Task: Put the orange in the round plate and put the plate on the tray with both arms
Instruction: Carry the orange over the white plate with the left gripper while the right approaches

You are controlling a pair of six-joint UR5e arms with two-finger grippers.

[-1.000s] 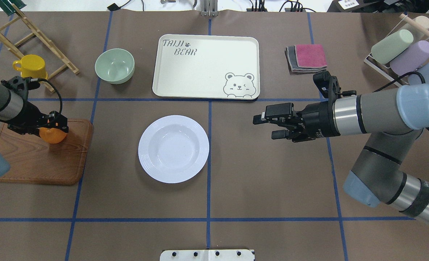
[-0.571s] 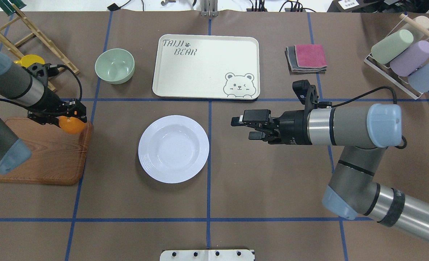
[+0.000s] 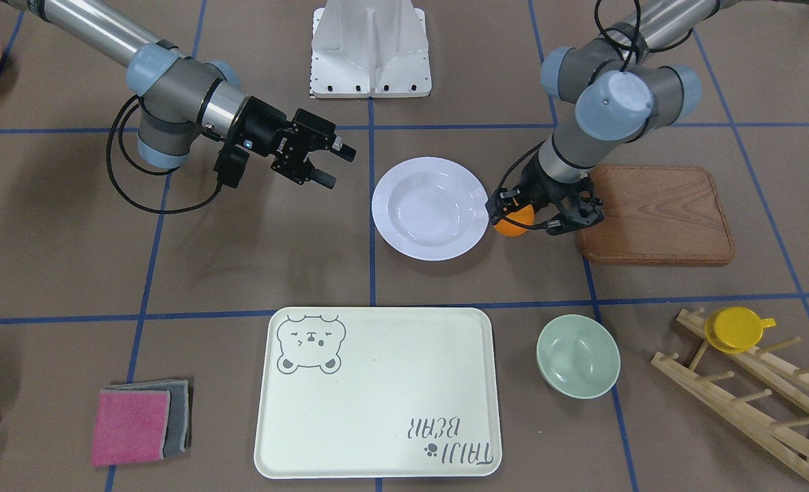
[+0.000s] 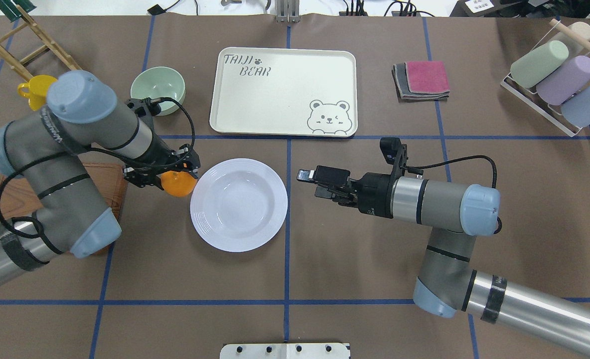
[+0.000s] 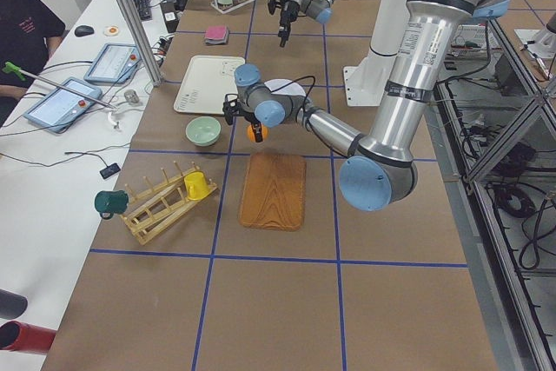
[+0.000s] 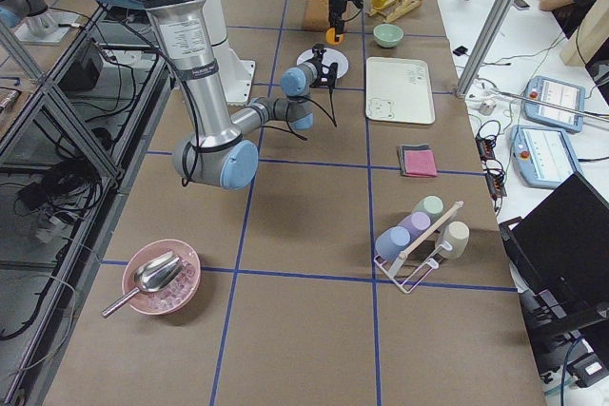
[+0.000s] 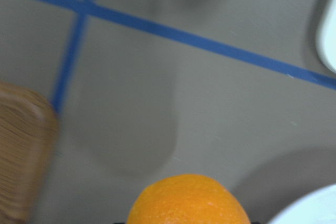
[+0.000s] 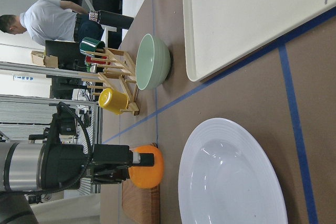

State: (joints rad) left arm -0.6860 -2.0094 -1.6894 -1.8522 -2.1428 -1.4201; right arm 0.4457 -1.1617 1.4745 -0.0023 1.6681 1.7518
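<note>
The orange (image 4: 179,185) hangs just left of the round plate (image 4: 238,204), with my left gripper (image 4: 176,175) shut on it from above. In the front-facing view the orange (image 3: 512,225) is level with the plate's (image 3: 430,208) rim, between the plate and the wooden board. The right wrist view shows the orange (image 8: 147,167) lifted off the table beside the plate (image 8: 231,177). My right gripper (image 4: 309,183) stands open, empty, a short gap right of the plate. Beyond the plate lies the cream bear tray (image 4: 282,92), with nothing on it.
A wooden board (image 3: 657,212) lies under my left arm. A pale-green bowl (image 4: 157,89), a yellow cup (image 4: 33,90) and a wooden rack sit at the far left. Folded cloths (image 4: 422,80) and a rack of cups (image 4: 554,75) are at the far right.
My left arm has carried the orange rightward off the wooden board to the plate's left rim. My right gripper has moved left toward the plate, still open.
</note>
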